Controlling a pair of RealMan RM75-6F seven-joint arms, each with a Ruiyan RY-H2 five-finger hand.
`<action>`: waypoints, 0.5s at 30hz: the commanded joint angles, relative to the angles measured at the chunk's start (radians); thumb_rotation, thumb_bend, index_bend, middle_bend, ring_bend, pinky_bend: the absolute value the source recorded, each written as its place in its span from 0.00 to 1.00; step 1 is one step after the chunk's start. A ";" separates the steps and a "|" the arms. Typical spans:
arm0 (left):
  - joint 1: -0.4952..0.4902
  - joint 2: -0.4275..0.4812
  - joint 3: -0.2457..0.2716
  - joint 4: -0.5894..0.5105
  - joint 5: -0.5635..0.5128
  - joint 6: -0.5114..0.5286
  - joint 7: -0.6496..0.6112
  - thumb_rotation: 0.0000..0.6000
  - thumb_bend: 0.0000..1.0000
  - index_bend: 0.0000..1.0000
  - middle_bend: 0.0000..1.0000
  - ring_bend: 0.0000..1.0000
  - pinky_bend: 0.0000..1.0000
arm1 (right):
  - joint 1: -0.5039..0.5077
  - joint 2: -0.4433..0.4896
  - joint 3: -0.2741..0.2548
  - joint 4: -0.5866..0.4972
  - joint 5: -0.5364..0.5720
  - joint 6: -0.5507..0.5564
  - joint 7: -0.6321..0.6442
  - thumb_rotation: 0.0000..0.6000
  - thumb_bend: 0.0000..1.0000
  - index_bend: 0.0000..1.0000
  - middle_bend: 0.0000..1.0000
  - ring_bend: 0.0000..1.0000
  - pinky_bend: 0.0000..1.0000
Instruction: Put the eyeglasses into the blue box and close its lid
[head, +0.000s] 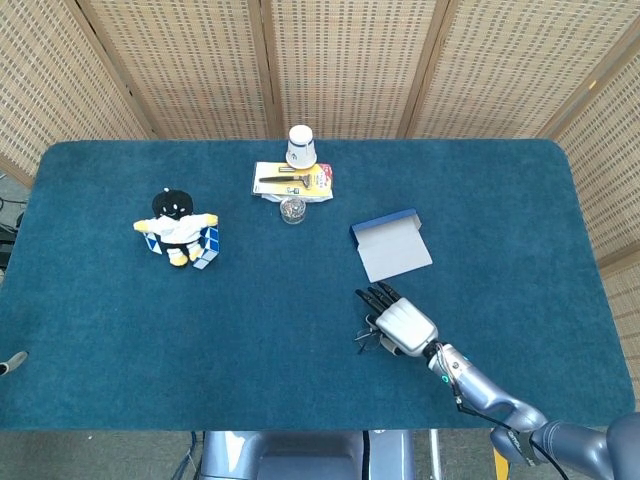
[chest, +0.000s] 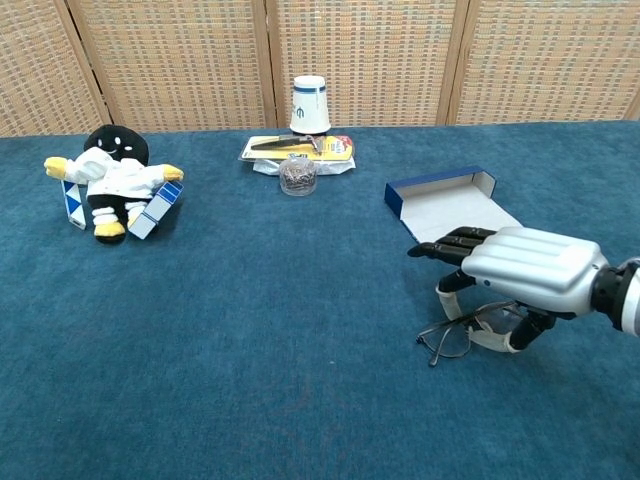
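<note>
The eyeglasses (chest: 452, 337) lie on the blue cloth at the near right, thin dark frame, lenses toward the left; in the head view only their left end (head: 364, 338) shows beside the hand. My right hand (chest: 520, 270) hovers low right over them, palm down, fingers stretched forward and apart, thumb (chest: 512, 338) down beside the far lens. I see no firm grip on the frame. The same right hand (head: 402, 324) sits just in front of the blue box (head: 392, 245). That blue box (chest: 450, 205) lies open with its white inside up. Of my left hand only a fingertip shows, at the left edge of the head view.
A black and white plush toy (chest: 110, 175) with blue-white blocks sits at the far left. At the back middle stand a white paper cup (chest: 310, 103), a yellow packet (chest: 298, 148) and a small glass jar (chest: 297, 175). Woven screens close off the back.
</note>
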 joint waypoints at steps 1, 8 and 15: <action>-0.001 0.001 0.001 0.000 0.000 -0.004 -0.001 1.00 0.00 0.00 0.00 0.00 0.00 | 0.003 -0.006 -0.003 0.009 0.002 0.003 -0.001 1.00 0.46 0.53 0.03 0.00 0.00; -0.002 0.002 0.000 0.000 0.000 -0.006 -0.006 1.00 0.00 0.00 0.00 0.00 0.00 | 0.003 -0.008 -0.009 0.021 -0.006 0.038 0.023 1.00 0.48 0.61 0.04 0.00 0.01; -0.001 0.003 0.000 -0.001 0.001 -0.006 -0.007 1.00 0.00 0.00 0.00 0.00 0.00 | 0.011 0.006 -0.005 0.024 -0.015 0.065 0.025 1.00 0.52 0.61 0.05 0.00 0.01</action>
